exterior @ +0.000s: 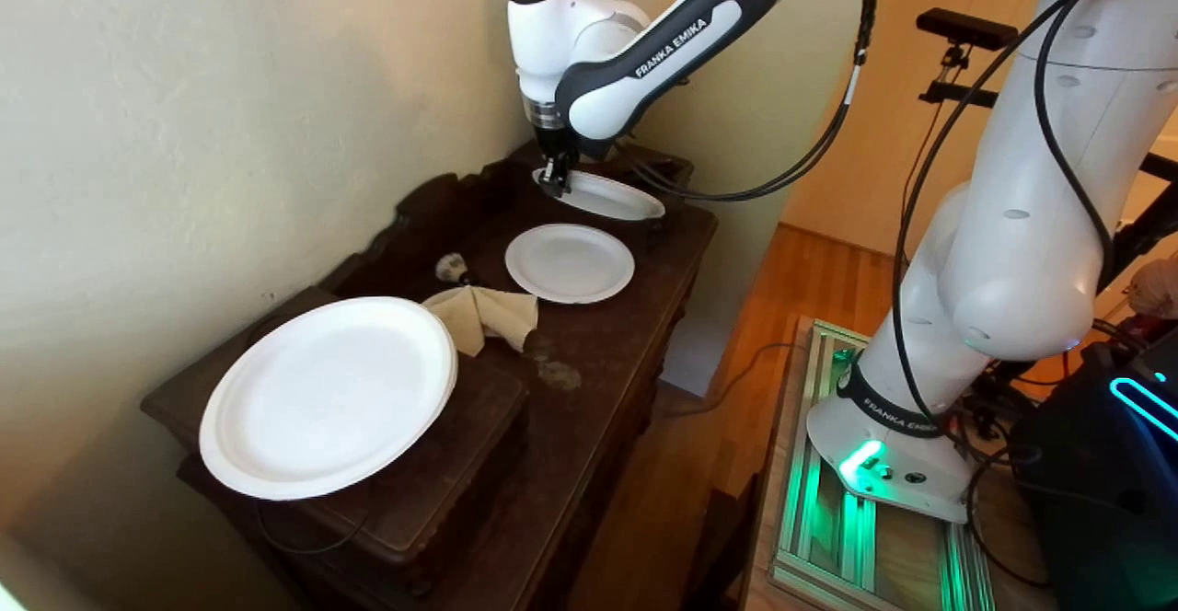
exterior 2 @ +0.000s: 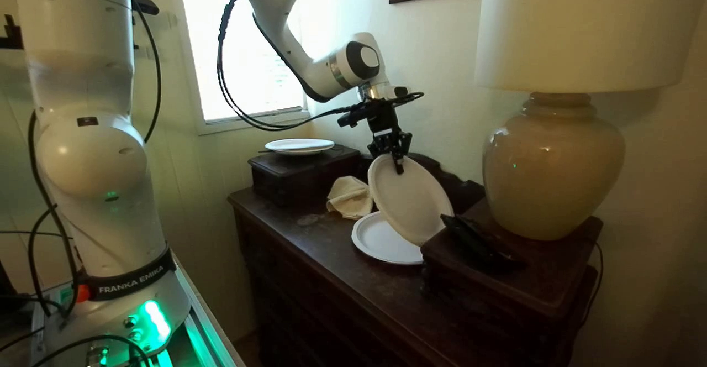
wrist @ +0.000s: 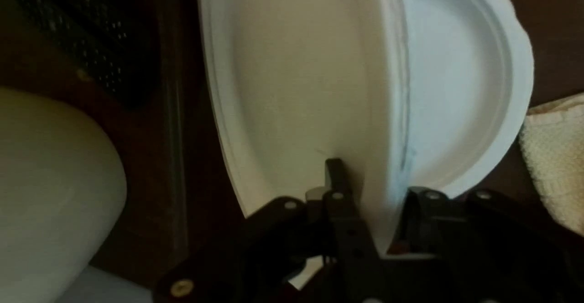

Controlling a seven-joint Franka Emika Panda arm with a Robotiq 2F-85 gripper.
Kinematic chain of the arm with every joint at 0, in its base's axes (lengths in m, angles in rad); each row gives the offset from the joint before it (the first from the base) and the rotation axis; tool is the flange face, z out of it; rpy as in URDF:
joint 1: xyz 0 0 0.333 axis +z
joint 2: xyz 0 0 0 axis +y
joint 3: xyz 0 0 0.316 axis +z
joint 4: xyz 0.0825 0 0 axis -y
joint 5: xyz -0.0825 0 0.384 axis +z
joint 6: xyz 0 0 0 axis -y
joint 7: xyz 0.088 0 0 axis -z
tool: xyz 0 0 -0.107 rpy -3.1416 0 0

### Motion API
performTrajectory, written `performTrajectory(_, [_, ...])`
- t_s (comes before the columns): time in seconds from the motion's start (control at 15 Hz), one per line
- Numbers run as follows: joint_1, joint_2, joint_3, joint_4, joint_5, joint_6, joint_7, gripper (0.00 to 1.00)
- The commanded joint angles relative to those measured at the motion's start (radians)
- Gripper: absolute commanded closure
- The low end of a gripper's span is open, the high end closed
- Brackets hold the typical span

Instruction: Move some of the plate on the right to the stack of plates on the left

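Note:
My gripper [exterior: 557,183] is shut on the rim of a white plate [exterior: 607,197] at the dresser's far end. The gripper [exterior 2: 395,163] and the steeply tilted plate [exterior 2: 411,201] also show in the other exterior picture. In the wrist view, one finger of the gripper [wrist: 374,180] lies on the tilted plate's face [wrist: 301,65]; the other fingertip is hidden behind it. The rim looks layered; I cannot tell how many plates are held. A white plate [exterior: 571,264] lies flat below, partly hidden in the wrist view [wrist: 461,79]. The stack of plates [exterior: 331,395] sits on a raised box.
A beige cloth [exterior: 483,317] and a brush [exterior: 453,269] lie between the plates and the stack. A large lamp [exterior 2: 552,157] and a black object [exterior 2: 480,240] stand on another raised box [exterior 2: 513,287] beside the held plate. A wall [exterior: 230,114] runs behind the dresser.

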Motion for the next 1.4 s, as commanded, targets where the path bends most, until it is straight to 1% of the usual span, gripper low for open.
performTrajectory(0.0, [0.050,-0.025,0.029,0.041,-0.154,0.035,0.066,0.96])
performTrajectory(0.2, [0.082,-0.082,0.077,0.047,-0.212,0.083,0.055,0.96])
performTrajectory(0.27, [0.087,-0.104,0.094,0.040,-0.210,0.115,0.040,0.96])
performTrajectory(0.47, [0.098,-0.169,0.150,-0.008,-0.130,0.227,-0.049,0.96])
performTrajectory(0.6, [0.100,-0.211,0.172,-0.048,-0.096,0.309,-0.121,0.96])
performTrajectory(0.67, [0.101,-0.236,0.182,-0.076,-0.057,0.345,-0.170,0.96])
performTrajectory(0.8, [0.104,-0.269,0.188,-0.130,0.071,0.432,-0.294,0.96])
performTrajectory(0.87, [0.095,-0.204,0.197,-0.051,-0.015,0.354,-0.186,0.86])
performTrajectory(0.93, [0.094,-0.220,0.201,-0.073,0.026,0.388,-0.234,0.86])
performTrajectory(1.0, [0.093,-0.232,0.202,-0.088,0.041,0.402,-0.255,0.86])
performTrajectory(1.27, [0.092,-0.243,0.202,-0.101,0.047,0.411,-0.266,0.86])
performTrajectory(1.33, [0.092,-0.243,0.202,-0.101,0.047,0.411,-0.267,0.96])
